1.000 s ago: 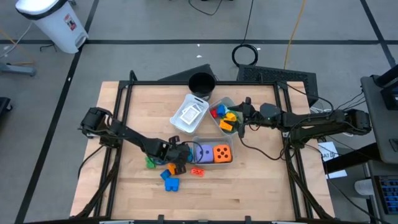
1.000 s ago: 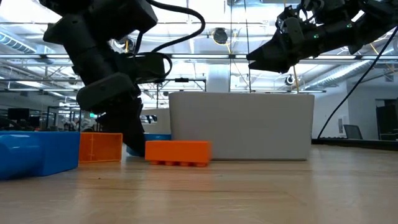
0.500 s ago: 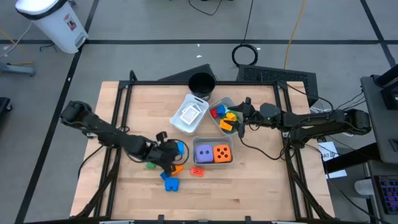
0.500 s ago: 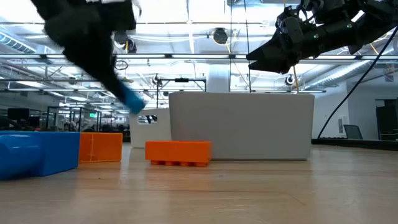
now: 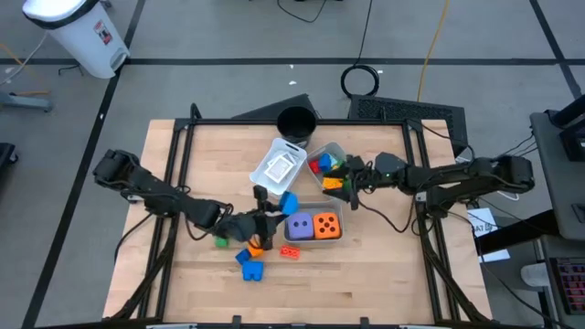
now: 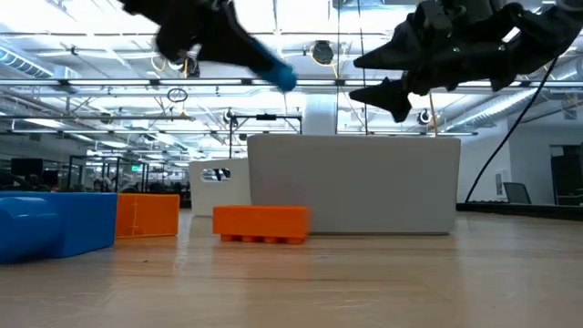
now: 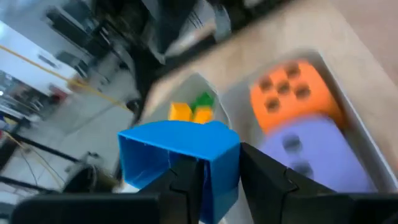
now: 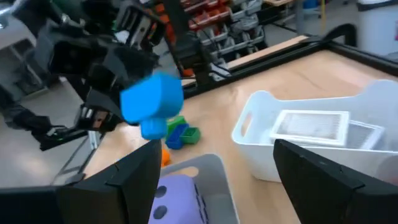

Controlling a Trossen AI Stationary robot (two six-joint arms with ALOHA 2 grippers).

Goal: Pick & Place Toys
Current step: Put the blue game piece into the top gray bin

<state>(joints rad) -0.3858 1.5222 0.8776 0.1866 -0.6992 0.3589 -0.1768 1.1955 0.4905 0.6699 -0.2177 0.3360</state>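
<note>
My left gripper [image 5: 277, 209] is shut on a blue block [image 5: 288, 202], held in the air beside the far-left corner of the translucent tray [image 5: 312, 239] that holds a purple die [image 5: 299, 226] and an orange die [image 5: 327, 225]. The block also shows high up in the low view [image 6: 278, 73]. My right gripper [image 5: 342, 179] is open and empty over the tray of small blocks [image 5: 322, 166]. Loose green [image 5: 220, 241], orange [image 5: 256, 245], blue [image 5: 249, 266] and red-orange [image 5: 291, 250] blocks lie flat on the table. My left gripper pinches the blue block between its two fingers [image 7: 266, 182], one on each of two opposite sides [image 7: 230, 177]. The fingers come from the table's left, slanting. The block is lifted clear of the table and above the trays' rims.
A white tray [image 5: 266, 185] with flat white tiles stands at the middle, far of the dice tray. A black round cup [image 5: 295, 122] stands at the far edge. Bare table lies near and to the right. The two grippers are close together over the trays.
My left gripper has risen from among the loose blocks with the blue block and carried it toward the table's right and far side, up beside the dice tray. My right gripper has shifted a little toward the table's left and its fingers have stayed open.
</note>
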